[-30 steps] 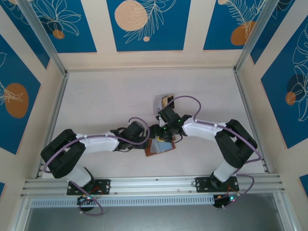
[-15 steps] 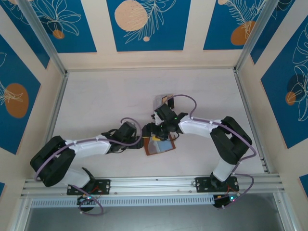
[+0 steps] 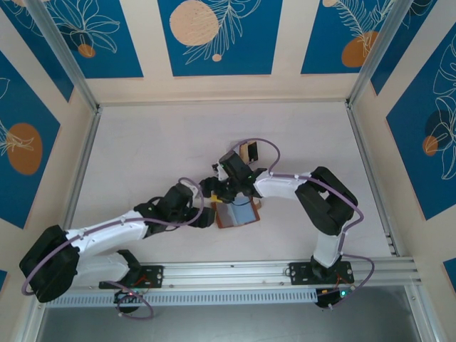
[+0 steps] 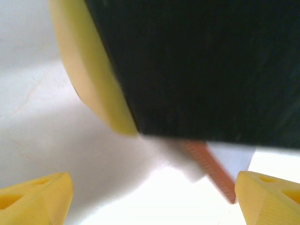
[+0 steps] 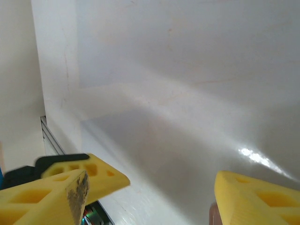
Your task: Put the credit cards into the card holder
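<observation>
- Card holder (image 3: 239, 214) laid open, frame centre; cards inside can't be told.
- Tan credit card (image 3: 248, 151) seen just above centre: not yet stowed.
- L gripper (image 4: 150, 199), R gripper (image 5: 150, 197): jaws spread, nothing held.

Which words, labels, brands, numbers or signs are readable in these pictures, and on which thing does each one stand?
No text can be read in any view.
card holder: no lettering visible on it.
tan card: too small to tell whether it bears any print.
blue wall panels: only drawn leaves and circles, no words.
</observation>
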You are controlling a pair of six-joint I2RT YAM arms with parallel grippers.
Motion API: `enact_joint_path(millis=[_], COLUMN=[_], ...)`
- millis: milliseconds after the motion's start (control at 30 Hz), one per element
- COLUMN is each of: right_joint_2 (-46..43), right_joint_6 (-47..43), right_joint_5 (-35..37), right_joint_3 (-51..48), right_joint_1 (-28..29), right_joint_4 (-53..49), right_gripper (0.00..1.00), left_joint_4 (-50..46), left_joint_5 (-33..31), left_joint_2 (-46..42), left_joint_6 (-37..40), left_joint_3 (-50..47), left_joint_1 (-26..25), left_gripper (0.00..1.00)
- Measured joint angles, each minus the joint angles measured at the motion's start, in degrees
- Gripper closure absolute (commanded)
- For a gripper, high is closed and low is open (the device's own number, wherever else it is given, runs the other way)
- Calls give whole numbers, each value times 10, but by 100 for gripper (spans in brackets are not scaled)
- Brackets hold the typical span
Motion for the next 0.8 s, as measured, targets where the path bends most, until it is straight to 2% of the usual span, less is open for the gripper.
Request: enact_joint_path(millis=[433, 667, 800], right_joint_2=[34, 46, 46], right_joint_6=[16, 18, 20], right_joint_5=[-12, -13, -13], right_joint_3=[9, 9, 10], right_joint_1=[-21, -22, -25], right_joint_4=[5, 3, 2], right_gripper=[28, 28, 28], left_joint_4=[61, 77, 76], left_joint_5=[20, -9, -45], left_joint_2=[66, 110, 134], left_joint_6=[-3, -17, -27], left_joint_3=[-6, 19, 43], left_joint_1=[-30, -50, -64], left_gripper=[17, 22, 30])
